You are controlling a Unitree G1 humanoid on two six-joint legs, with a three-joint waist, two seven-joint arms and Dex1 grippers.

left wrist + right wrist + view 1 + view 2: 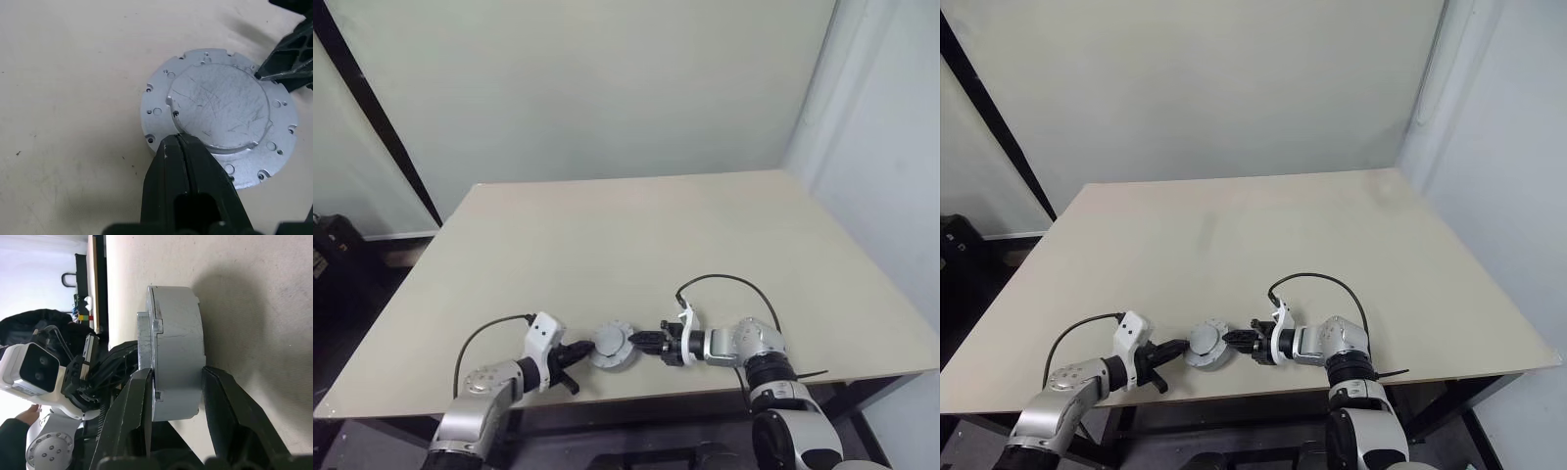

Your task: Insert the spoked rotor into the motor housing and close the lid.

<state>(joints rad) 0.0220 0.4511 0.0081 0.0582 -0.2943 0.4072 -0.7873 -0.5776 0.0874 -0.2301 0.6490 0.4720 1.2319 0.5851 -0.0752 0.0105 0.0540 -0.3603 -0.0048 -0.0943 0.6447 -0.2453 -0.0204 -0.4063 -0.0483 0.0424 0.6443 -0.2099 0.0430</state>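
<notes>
A round grey metal unit [612, 346] lies near the table's front edge, between my two grippers. Its top face is the lid [220, 103], a grey disc with small holes round its rim, seated on the thicker motor housing [178, 333]. The coils and the spoked rotor are hidden. My left gripper [178, 139] is shut, its tip resting on the lid's near edge and holding nothing. From the other side my right gripper [176, 374] clamps the unit's edge, one finger on the lid's flange and the other at the housing's lower edge.
The unit sits close to the front edge of the beige table [636, 235], whose wide top stretches behind it. Black cables [729, 281] loop up from both wrists. A person's hand [27, 411] shows past the table edge.
</notes>
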